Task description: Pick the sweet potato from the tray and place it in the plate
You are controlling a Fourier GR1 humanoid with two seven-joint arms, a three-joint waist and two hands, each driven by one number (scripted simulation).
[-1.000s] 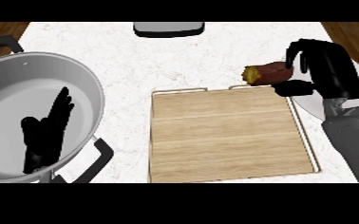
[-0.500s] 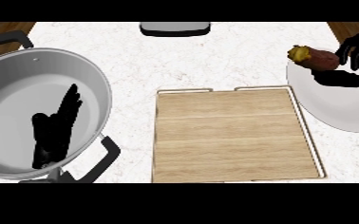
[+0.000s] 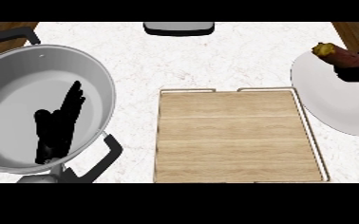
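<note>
1. The sweet potato (image 3: 335, 54) lies at the far right of the head view, over the upper part of the white plate (image 3: 324, 99). Its yellowish cut end points to the upper left, and its reddish body runs toward the right edge.
2. A small black shape touches the lower right end of the sweet potato, at the picture's border. It is probably part of the right hand (image 3: 348, 72), but so little of it shows that I cannot tell whether the fingers are curled or straight.
3. The plate is cut off by the right edge, so only its left part is visible.
4. The wooden tray (image 3: 235, 137) sits just left of the plate, with nothing on its boards. Its near side is cut off by the lower band.
5. The left hand (image 3: 60, 123) shows over the big grey pot (image 3: 98, 83) at the left, with fingers straight, close together and pointing up.
6. A grey object (image 3: 179, 27) at the top edge is cut off and hard to identify.
7. Compared with half a second ago, the sweet potato is further right over the plate, and less of the right hand is visible. The left hand has stayed as it was.
</note>
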